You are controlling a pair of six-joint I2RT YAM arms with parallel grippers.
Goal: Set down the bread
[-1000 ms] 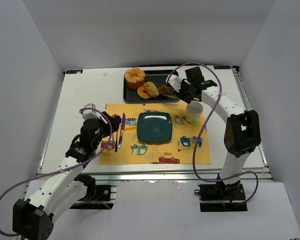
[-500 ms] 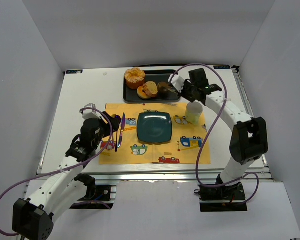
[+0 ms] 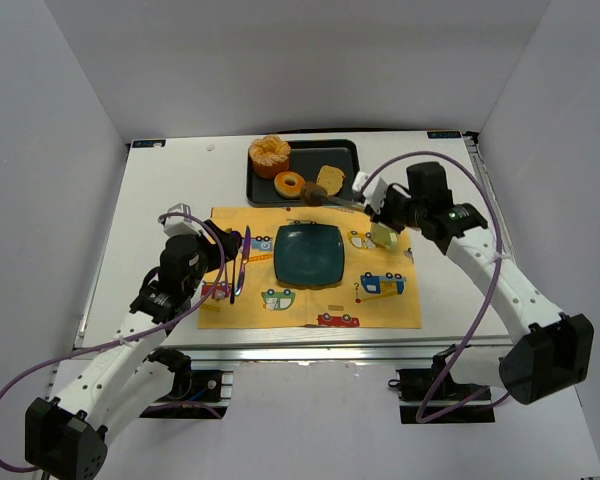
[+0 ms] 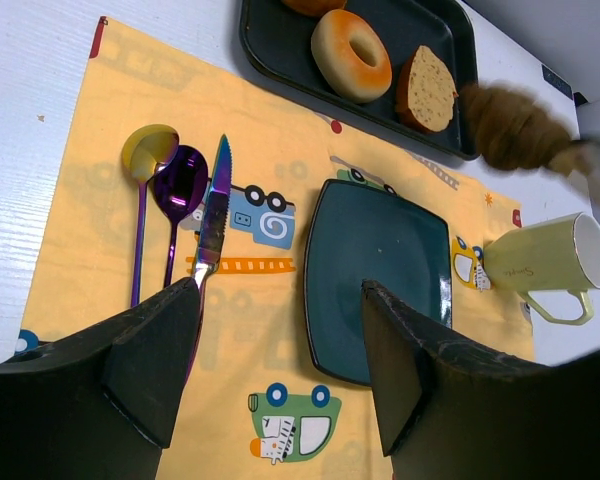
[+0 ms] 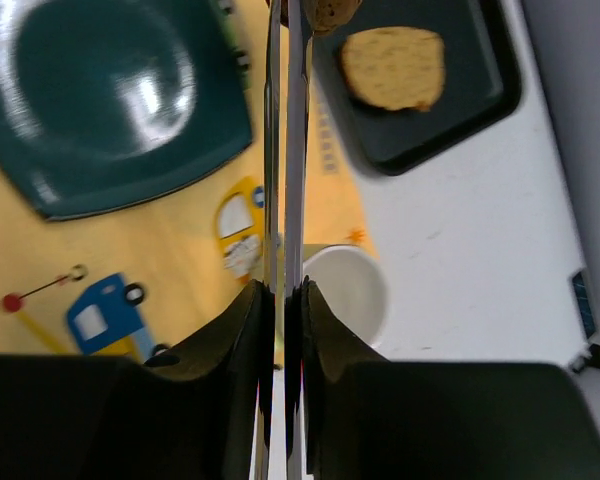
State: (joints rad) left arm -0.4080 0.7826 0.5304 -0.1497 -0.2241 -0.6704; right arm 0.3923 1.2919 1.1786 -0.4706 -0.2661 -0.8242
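Tan-yellow bread [image 5: 393,67], brown crust, lying in tray [image 3: 315,155], long axis crossing tray's width; right gripper [image 5: 283,290] squeezing tongs [image 5: 285,150] pinching brown lump [image 4: 510,125].

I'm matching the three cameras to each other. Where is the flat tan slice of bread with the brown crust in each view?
Top external: the flat tan slice of bread lies in the black tray, right of the ring doughnut.
Left wrist: the bread is upper right, in the tray's right end.
Right wrist: the bread is top right, right of the metal tongs.
Shared landmark: the square teal plate, in all three.
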